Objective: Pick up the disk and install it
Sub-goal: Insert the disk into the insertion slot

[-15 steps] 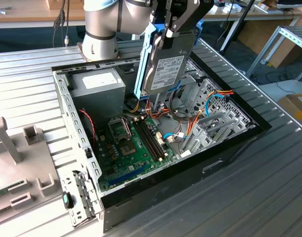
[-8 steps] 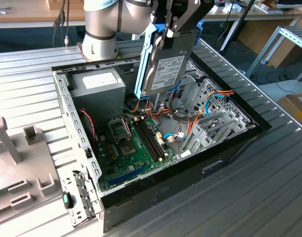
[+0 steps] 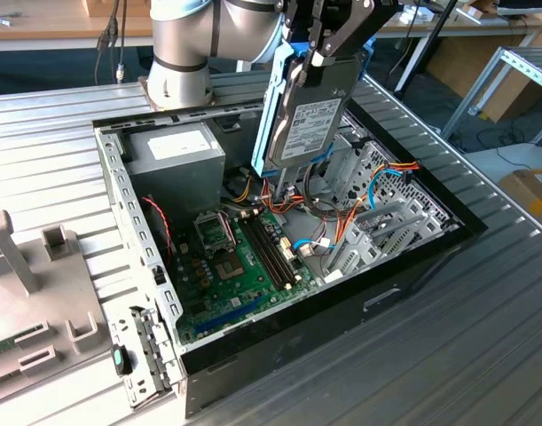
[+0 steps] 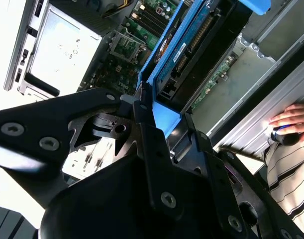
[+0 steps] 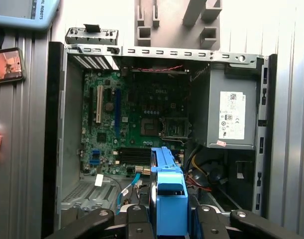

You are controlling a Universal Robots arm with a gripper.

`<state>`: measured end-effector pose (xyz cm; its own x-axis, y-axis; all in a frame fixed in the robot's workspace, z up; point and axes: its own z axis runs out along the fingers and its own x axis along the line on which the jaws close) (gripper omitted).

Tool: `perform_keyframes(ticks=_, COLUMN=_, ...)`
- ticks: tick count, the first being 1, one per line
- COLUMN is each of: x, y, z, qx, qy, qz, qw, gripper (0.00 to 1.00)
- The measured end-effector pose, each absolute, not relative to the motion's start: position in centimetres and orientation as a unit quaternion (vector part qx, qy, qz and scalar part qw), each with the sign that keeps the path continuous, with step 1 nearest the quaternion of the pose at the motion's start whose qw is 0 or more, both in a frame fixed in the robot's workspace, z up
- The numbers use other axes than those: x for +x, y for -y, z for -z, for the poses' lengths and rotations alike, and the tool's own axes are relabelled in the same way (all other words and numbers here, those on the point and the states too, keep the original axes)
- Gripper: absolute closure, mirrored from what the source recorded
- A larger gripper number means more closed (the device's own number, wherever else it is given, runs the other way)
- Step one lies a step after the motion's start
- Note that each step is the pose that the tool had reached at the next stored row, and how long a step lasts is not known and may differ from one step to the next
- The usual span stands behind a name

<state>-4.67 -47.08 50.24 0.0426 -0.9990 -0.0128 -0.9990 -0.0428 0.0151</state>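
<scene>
The gripper [image 3: 313, 60] is clamped on the disk [image 3: 308, 124], holding it nearly upright in the air above the open computer case [image 3: 279, 342], over the motherboard's [image 3: 235, 262] far edge, right of the power supply [image 3: 177, 153].

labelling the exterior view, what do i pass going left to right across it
grey plastic fixture → power supply → disk gripped in the end effector → cardboard box
</scene>
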Motion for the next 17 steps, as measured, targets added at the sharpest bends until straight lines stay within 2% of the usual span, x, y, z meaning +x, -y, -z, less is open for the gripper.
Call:
perform_keyframes(ticks=6, x=-3.6, y=47.7, z=-50.2, qx=0.722, qy=0.692, qz=0.010, qw=0.001, gripper=0.63)
perform_keyframes(ticks=17, x=-3.2, y=51.1, z=-50.2, qx=0.722, qy=0.692, qz=0.008, qw=0.003, gripper=0.63)
